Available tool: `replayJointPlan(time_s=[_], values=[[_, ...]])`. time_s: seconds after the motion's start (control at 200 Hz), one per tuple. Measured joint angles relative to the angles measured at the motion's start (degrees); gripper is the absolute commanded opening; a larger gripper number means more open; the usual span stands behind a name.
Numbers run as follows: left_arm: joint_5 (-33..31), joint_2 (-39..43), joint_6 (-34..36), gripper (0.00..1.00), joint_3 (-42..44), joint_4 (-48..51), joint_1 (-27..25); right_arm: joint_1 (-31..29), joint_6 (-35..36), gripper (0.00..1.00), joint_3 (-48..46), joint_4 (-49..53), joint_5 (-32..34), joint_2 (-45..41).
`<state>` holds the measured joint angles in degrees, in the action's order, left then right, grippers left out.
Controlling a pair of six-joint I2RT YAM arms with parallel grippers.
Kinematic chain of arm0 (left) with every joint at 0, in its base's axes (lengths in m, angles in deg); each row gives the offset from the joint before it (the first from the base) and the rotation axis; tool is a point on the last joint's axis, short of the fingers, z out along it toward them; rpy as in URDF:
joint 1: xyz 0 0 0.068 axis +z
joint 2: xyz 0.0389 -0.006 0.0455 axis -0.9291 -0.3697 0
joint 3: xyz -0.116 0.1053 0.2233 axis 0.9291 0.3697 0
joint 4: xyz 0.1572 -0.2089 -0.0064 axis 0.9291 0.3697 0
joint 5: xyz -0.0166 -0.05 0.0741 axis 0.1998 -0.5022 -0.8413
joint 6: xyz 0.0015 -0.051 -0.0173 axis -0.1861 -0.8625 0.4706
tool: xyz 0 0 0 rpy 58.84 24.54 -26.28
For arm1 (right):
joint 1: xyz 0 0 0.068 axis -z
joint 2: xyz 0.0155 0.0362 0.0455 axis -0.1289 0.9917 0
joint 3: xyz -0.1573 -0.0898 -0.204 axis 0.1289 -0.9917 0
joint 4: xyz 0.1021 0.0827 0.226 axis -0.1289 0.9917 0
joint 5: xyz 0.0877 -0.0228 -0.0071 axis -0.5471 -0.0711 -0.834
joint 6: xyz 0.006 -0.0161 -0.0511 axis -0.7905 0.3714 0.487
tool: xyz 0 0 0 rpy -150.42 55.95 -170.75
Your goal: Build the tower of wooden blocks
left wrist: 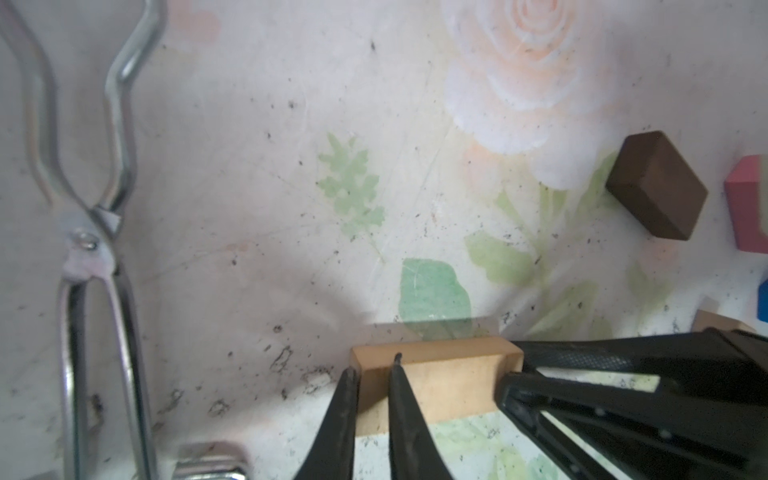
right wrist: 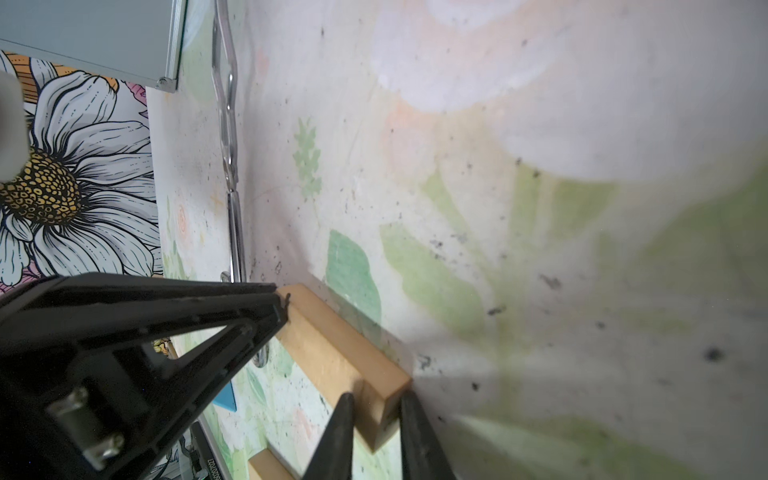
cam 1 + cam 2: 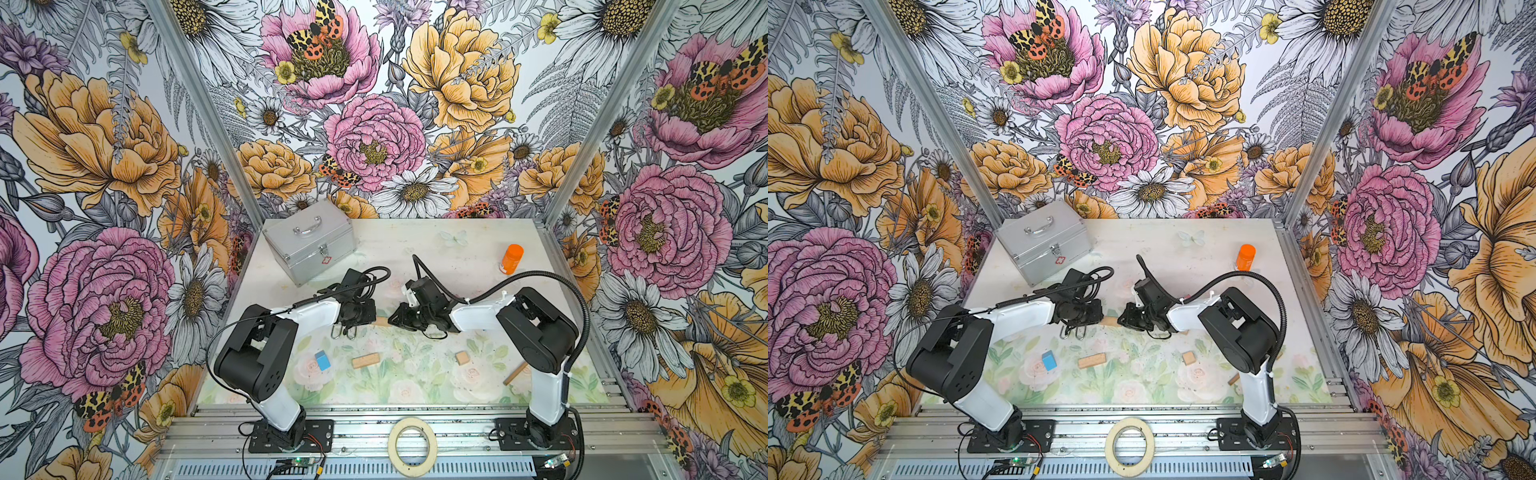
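Both arms meet at the middle of the table [image 3: 415,257], over a tan bar [image 3: 380,321] that shows as a sliver between them in both top views.

The left gripper [image 1: 374,386] is at the bar's 9 o'clock end. Its fingers [image 1: 405,415] stand only a narrow gap apart, one at the very end of the bar and the other across its face. Whether they actually pinch the wood cannot be told.

The right gripper [image 2: 374,411] is at the 3 o'clock end. Its two fingers lie against the bar's long sides with the end between them, gripping it across its width.

The other blocks lie singly:
- A blue cube [image 3: 322,360] is at 7 o'clock on the table.
- A second tan bar [image 3: 365,360] is at 6 o'clock.
- A tan cube [image 3: 462,357] is at 5 o'clock.
- In the left wrist view a dark brown bar [image 1: 656,191] lies flat, with a pink bar [image 1: 748,203] just beside it.

A thin wooden stick [image 3: 515,373] lies at 4 o'clock, partly under the right arm. Metal tongs [image 1: 104,232] lie just beside the left gripper.

A silver case [image 3: 309,245] sits at 11 o'clock and an orange bottle [image 3: 512,258] stands at 2 o'clock. A ring of tape [image 3: 412,445] rests on the rail at 6 o'clock.
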<state>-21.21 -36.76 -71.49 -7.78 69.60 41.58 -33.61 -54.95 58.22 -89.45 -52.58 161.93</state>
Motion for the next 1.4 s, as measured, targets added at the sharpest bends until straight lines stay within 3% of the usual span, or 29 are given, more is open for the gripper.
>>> replayJointPlan(time_s=[0.831, 1.401], values=[[3.7, -5.0, -1.4, 0.14, -3.8, -4.2, -6.3, 6.2, 2.8, 0.19, -6.3, 4.1, 3.1, -7.0], [5.1, -6.7, -1.5, 0.15, -5.7, -3.9, -7.1, 8.1, 3.7, 0.21, -6.8, 4.1, 3.1, -7.3]])
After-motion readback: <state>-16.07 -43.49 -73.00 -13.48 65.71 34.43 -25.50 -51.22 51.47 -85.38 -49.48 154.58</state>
